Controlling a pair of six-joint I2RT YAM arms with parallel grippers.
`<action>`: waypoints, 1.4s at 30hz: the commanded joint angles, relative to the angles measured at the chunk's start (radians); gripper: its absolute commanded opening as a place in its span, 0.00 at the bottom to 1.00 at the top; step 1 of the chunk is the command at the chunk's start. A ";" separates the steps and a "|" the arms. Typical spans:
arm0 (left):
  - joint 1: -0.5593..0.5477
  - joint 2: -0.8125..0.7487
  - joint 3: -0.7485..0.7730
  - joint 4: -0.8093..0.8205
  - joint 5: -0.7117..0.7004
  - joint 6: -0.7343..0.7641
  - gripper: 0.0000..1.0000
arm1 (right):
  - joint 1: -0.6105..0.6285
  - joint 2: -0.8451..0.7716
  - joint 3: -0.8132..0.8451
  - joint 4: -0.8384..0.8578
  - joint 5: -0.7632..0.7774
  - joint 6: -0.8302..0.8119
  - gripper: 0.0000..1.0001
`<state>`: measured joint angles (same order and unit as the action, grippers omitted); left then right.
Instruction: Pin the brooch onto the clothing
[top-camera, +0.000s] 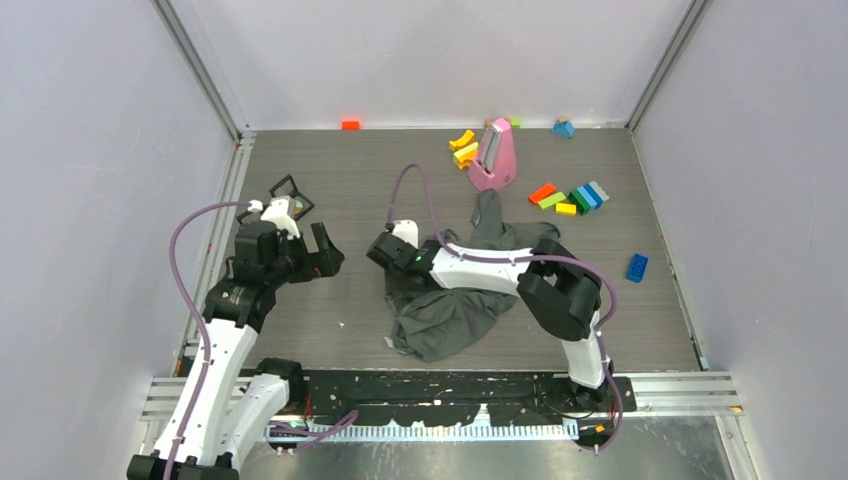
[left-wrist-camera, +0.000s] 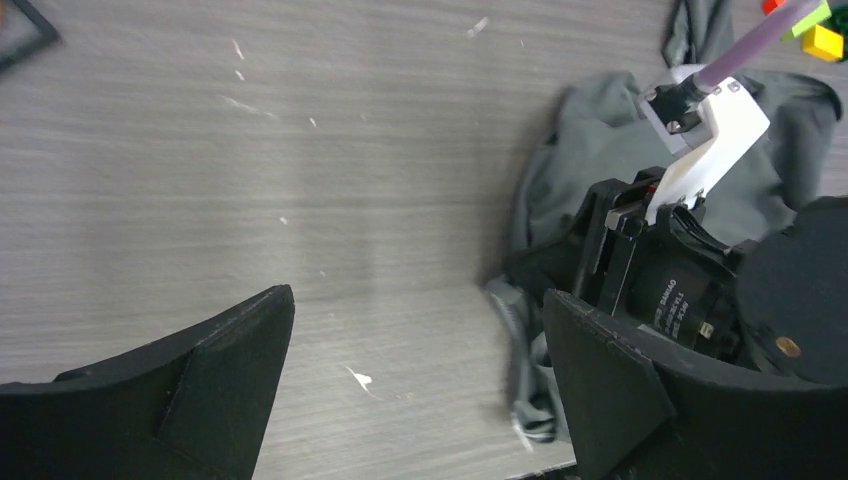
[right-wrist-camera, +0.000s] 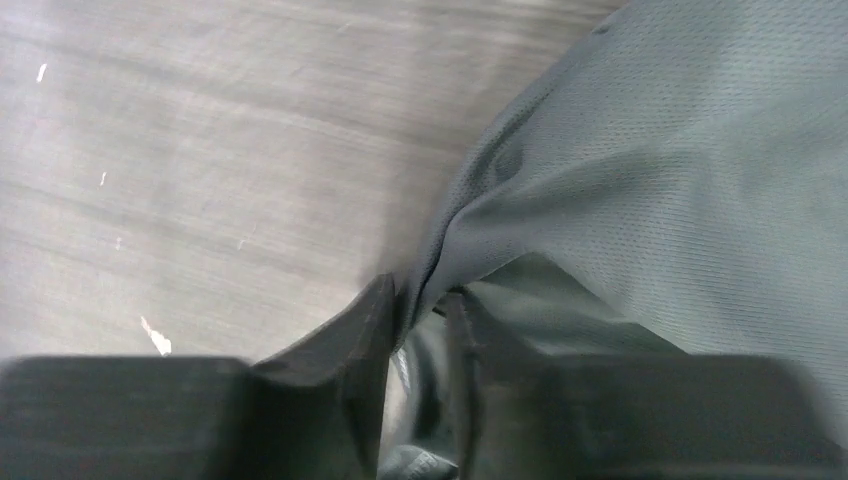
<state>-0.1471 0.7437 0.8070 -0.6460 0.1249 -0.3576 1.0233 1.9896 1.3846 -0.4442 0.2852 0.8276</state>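
Right hand (right-wrist-camera: 420, 296) clenched on a clothing (right-wrist-camera: 650, 180) fold, clear only wrist-side; left hand (left-wrist-camera: 417, 300) released.

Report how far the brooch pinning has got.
Done: nothing pinned; no brooch shows on the shirt. In hand: the right hand is shut on a shirt fold; the left hand hangs open, empty. Left: fetching the brooch and pinning it.

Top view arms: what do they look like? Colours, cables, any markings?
The left arm and right arm both have white link shells with black joint housings. A purple cable loops along each. The left gripper and right gripper have matte black, wedge-shaped fingers. The right arm's black cylindrical motor carries small white print, unreadable, below a white angled bracket.
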 joint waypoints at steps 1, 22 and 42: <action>-0.013 -0.026 -0.064 0.045 0.109 -0.113 0.98 | 0.017 -0.073 0.026 -0.032 0.013 -0.012 0.45; -0.359 0.214 -0.312 0.412 -0.059 -0.336 0.96 | 0.106 -0.479 -0.440 -0.069 0.068 0.166 0.74; -0.366 0.620 -0.256 0.705 0.015 -0.270 0.20 | 0.123 -0.340 -0.392 -0.006 0.170 0.165 0.30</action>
<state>-0.5087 1.3338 0.5251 -0.0456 0.1074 -0.6441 1.1507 1.6581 0.9722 -0.4858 0.3870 0.9802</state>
